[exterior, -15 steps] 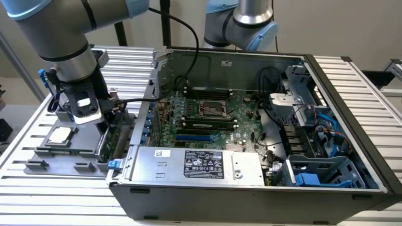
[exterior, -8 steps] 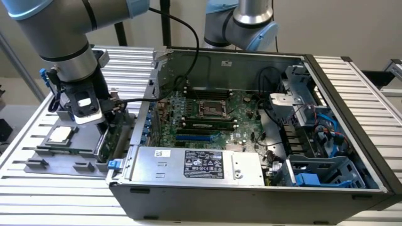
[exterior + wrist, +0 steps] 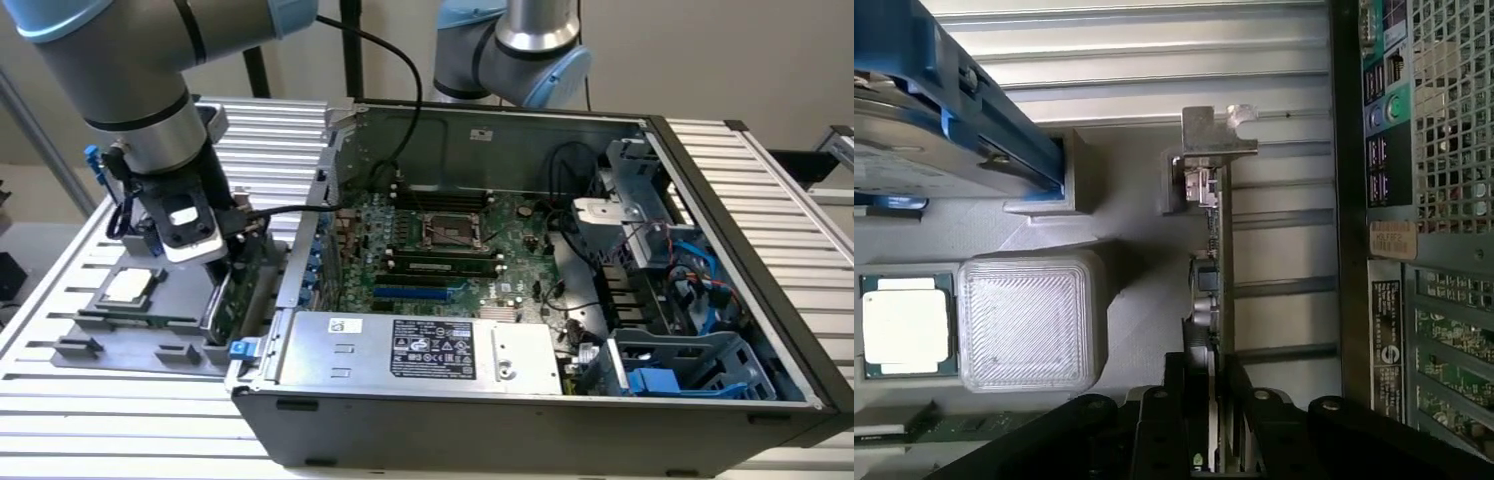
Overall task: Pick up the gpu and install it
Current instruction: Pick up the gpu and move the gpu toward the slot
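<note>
The gripper (image 3: 1211, 418) is clamped on the edge of the upright gpu (image 3: 1219, 240), which still sits in its holder tray (image 3: 1144, 300). Installation into the computer case (image 3: 747, 200) beside the gripper is not yet done.

Slatted metal table (image 3: 790, 190), open computer case (image 3: 400, 410); grey parts tray (image 3: 134, 345) beside it

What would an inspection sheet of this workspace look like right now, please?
Surface: slatted metal table with a grey parts tray.
Job's things: gpu standing on edge in the tray, beside the open computer case.
Clutter: silver chip and blue-framed hard drive on the tray.
Grippers: claw at the gpu's upper edge.
Cables: black cable looping from the arm over the case; blue cables inside.
Surroundings: second arm behind the case.
</note>
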